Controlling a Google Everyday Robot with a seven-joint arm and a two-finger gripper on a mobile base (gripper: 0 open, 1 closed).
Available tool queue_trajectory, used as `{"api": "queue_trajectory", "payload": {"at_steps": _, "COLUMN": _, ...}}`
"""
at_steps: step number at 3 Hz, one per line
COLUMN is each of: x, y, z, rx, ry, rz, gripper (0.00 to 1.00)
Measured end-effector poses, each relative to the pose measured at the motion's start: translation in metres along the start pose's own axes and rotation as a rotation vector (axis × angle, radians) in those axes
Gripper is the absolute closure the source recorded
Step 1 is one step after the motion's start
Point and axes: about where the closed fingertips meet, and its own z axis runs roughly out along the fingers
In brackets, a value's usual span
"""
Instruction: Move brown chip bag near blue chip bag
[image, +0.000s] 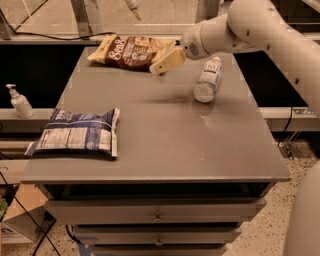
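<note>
The brown chip bag (131, 51), dark brown with white script and tan ends, lies at the back of the grey table (165, 145), left of centre. The blue chip bag (76, 133), label panel up, lies at the table's front left edge. My gripper (161, 64) reaches in from the upper right on a white arm (235, 30). Its tan fingers (167, 60) hang over the brown bag's right end, close to it. I cannot tell if they touch the bag.
A white plastic bottle (208, 80) lies on its side at the back right of the table, just right of the gripper. A hand-sanitizer pump bottle (20, 101) stands on a ledge to the left. Drawers (157, 212) sit below the tabletop.
</note>
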Motion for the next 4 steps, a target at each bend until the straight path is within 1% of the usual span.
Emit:
{"api": "queue_trajectory", "payload": {"at_steps": 2, "x": 0.028, "y": -0.032, "z": 0.062, "rx": 0.074, "ry": 0.007, "rz": 0.105, "gripper": 0.00}}
{"api": "queue_trajectory", "payload": {"at_steps": 3, "x": 0.038, "y": -0.040, "z": 0.088, "rx": 0.095, "ry": 0.013, "rz": 0.151, "gripper": 0.00}}
{"api": "queue_trajectory", "payload": {"at_steps": 4, "x": 0.044, "y": -0.048, "z": 0.102, "rx": 0.122, "ry": 0.021, "rz": 0.178, "gripper": 0.18}}
